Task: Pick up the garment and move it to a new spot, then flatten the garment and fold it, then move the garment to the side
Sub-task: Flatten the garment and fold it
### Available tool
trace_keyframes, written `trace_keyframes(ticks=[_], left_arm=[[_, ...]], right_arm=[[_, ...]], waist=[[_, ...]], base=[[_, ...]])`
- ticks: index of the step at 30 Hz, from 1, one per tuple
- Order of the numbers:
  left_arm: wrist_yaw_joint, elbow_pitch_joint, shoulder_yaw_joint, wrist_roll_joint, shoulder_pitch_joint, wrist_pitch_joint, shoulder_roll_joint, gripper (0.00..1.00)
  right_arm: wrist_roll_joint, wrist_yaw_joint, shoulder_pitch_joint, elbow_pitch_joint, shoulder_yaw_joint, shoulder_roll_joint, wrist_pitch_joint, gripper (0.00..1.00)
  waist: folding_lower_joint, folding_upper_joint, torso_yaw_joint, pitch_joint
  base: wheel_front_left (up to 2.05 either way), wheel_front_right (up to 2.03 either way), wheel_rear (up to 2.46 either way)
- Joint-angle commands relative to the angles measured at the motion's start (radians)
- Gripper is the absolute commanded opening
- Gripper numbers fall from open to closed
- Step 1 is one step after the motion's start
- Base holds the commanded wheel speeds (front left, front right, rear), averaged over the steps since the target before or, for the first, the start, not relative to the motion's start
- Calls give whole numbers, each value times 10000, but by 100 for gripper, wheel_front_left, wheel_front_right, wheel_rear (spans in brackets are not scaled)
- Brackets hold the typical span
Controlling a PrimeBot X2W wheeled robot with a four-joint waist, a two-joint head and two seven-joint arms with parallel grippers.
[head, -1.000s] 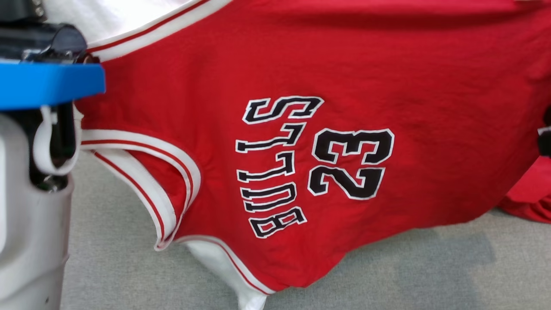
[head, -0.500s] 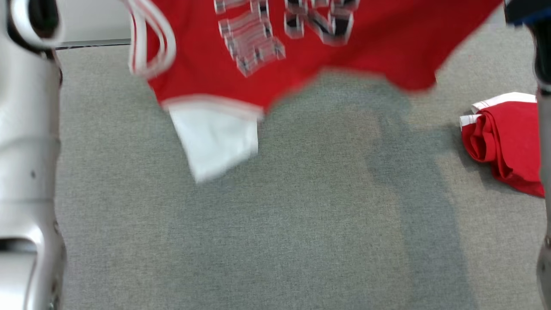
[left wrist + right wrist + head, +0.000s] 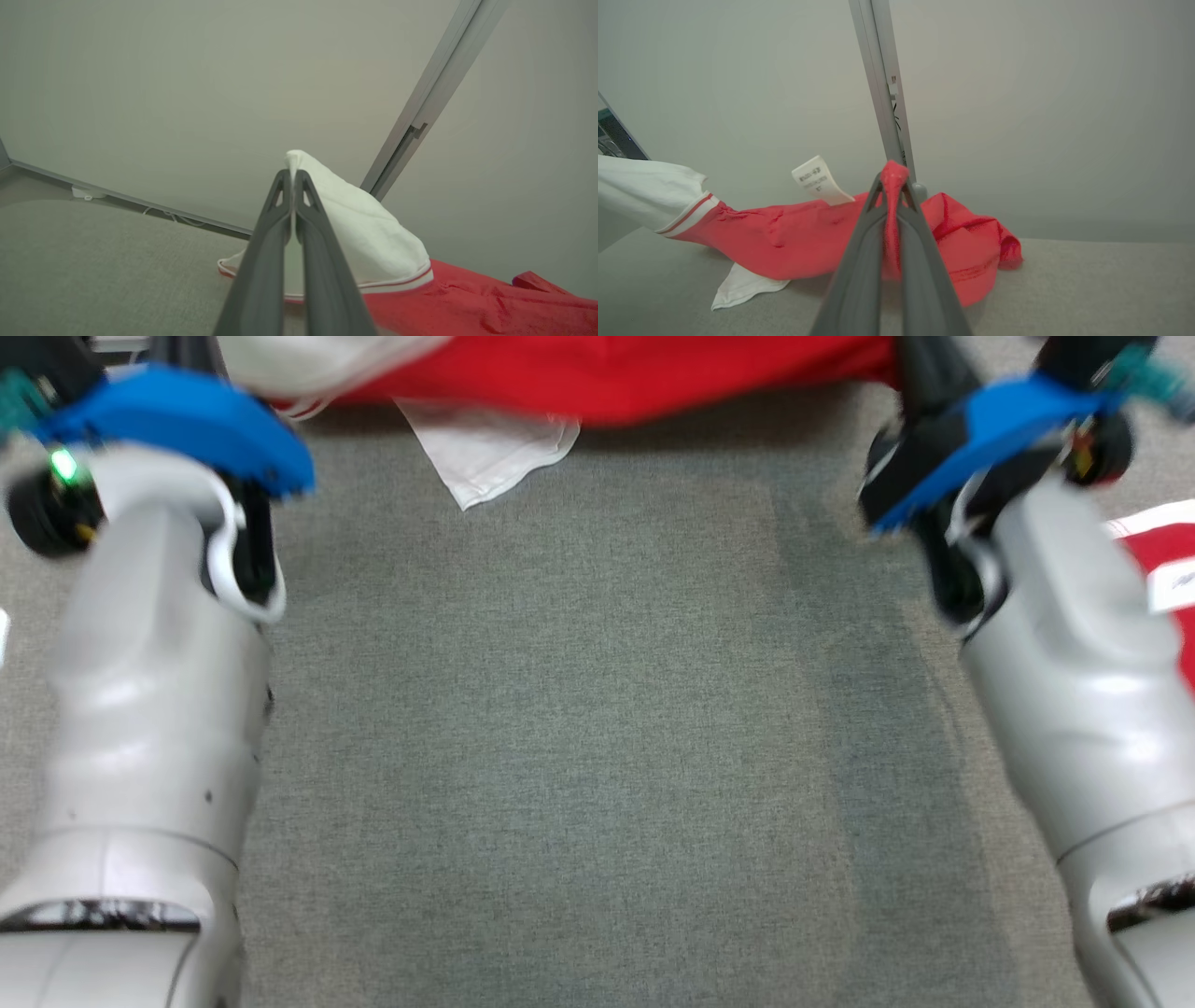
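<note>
The garment (image 3: 616,373) is a red jersey with white sleeves and red-and-white trim. It hangs stretched along the top edge of the head view, between my two forearms, with a white sleeve (image 3: 485,448) drooping onto the carpet. In the left wrist view my left gripper (image 3: 292,176) is shut on the white sleeve cloth (image 3: 369,224), and the red body (image 3: 467,303) trails off to the right. My right gripper (image 3: 894,181) is shut on a pinch of the red cloth (image 3: 794,238). A white label (image 3: 815,182) sticks up from the cloth beside it.
Grey carpet (image 3: 597,756) spreads between my left forearm (image 3: 149,709) and right forearm (image 3: 1074,691). A second red garment (image 3: 1165,560) lies at the right edge. Ahead are a pale wall and a metal post (image 3: 878,84), with a cable along the baseboard (image 3: 154,212).
The head view has swung down. The jersey filled the picture a second ago and is now a strip at its top edge. Both forearms have come into view. Both grips are unchanged.
</note>
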Motion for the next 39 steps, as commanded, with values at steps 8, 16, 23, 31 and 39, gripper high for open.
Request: trace_keyframes(ticks=[8,16,23,31,39], left_arm=[[-321,-103,821,-68,2551,-43,-288,0],[-617,-2703,1972,574,5573,-42,-372,0],[-718,-5162,2299,1058,8548,-43,-567,0],[38,-8430,2014,368,11500,923,-717,0],[916,-10996,1471,379,12786,2221,-707,0]], right_arm=[[1110,1,2629,-227,891,30,-250,0],[1114,1,5680,-2808,223,-373,-259,0],[579,1,8278,-4758,-530,-844,-254,0],[37,-2,11100,-6393,-1666,-815,69,0],[-517,-1,12498,-8111,-2517,-160,1326,0]], waist=[[-2,-4,-52,223],[-2,-4,-142,-530],[-2,-4,-7,-1602],[-2,-4,247,-2457],[-2,-4,191,-2501]], base=[[0,0,0],[0,0,0],[0,0,0],[0,0,0],[0,0,0]])
